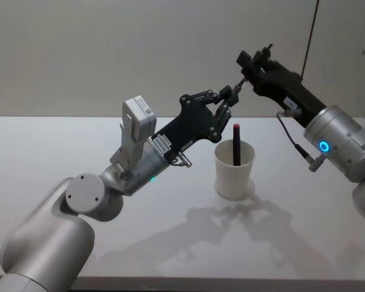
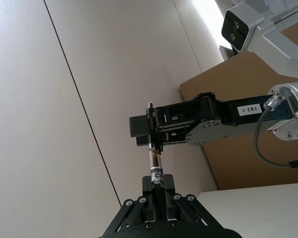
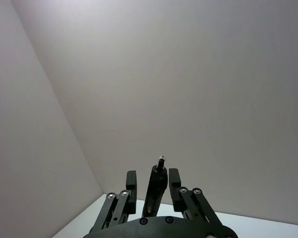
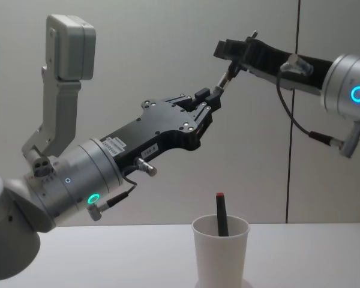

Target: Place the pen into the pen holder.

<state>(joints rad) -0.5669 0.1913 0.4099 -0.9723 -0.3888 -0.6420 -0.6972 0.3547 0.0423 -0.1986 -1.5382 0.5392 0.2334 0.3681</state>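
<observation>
A thin dark pen (image 4: 223, 81) with a label band hangs in the air above the white paper cup pen holder (image 1: 234, 176). My left gripper (image 1: 231, 92) is shut on the pen's lower part (image 2: 155, 161). My right gripper (image 1: 246, 66) reaches in from the right. Its fingers (image 3: 131, 179) stand on either side of the pen's upper end (image 3: 158, 181) with a gap on one side, so it is open. The pen's tip sticks out past them. A second pen with a red cap (image 4: 221, 216) stands inside the pen holder (image 4: 221, 258).
The white table (image 1: 109, 146) stretches left and right of the cup, with a plain wall behind. My left arm's body (image 1: 79, 207) fills the front left. The right arm's cable (image 4: 300, 129) hangs at the right.
</observation>
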